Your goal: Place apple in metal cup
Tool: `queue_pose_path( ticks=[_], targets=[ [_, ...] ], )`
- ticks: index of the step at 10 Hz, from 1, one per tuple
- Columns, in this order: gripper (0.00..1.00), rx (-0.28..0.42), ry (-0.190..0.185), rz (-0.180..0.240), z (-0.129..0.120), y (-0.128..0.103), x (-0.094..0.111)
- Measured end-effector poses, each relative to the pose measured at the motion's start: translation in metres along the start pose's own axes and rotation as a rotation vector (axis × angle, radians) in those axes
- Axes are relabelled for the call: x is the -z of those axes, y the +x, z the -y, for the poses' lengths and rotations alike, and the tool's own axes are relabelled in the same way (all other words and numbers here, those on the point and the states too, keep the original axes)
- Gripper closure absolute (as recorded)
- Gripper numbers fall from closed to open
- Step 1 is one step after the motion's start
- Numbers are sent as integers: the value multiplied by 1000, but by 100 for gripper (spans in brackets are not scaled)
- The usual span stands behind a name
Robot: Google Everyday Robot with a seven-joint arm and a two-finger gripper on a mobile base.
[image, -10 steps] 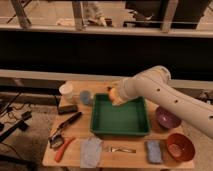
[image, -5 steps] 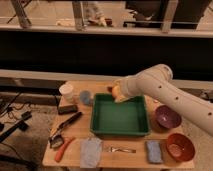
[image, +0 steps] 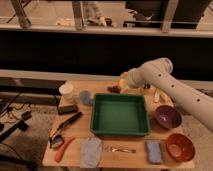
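The apple [image: 123, 79], small and yellow-orange, hangs above the back of the table at the tip of my gripper [image: 121, 83], which is shut on it. My white arm [image: 165, 82] reaches in from the right. Just below and to the left of the apple, behind the green tray's back edge, a small dark red, bumpy shape looks like a bunch of grapes. The apple is not touching it.
A green tray [image: 120, 131] fills the table's middle. A grey-blue cup [image: 85, 97] and a white cup [image: 66, 91] stand at the back left. A purple bowl [image: 167, 116] and a red bowl [image: 179, 146] sit on the right. A cloth, fork, sponge, brush and orange carrot-like item lie along the front and left.
The gripper has carried the apple back and a little to the right, from over the tray's back edge to behind it, and slightly lower.
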Motion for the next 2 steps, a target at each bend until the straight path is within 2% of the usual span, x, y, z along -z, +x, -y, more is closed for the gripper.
queue_pose_path(
  ticks=[1,2],
  targets=[
    [68,-11,3,-10,3,9,1],
    [68,-10,1,-8,3,8,0]
  ],
)
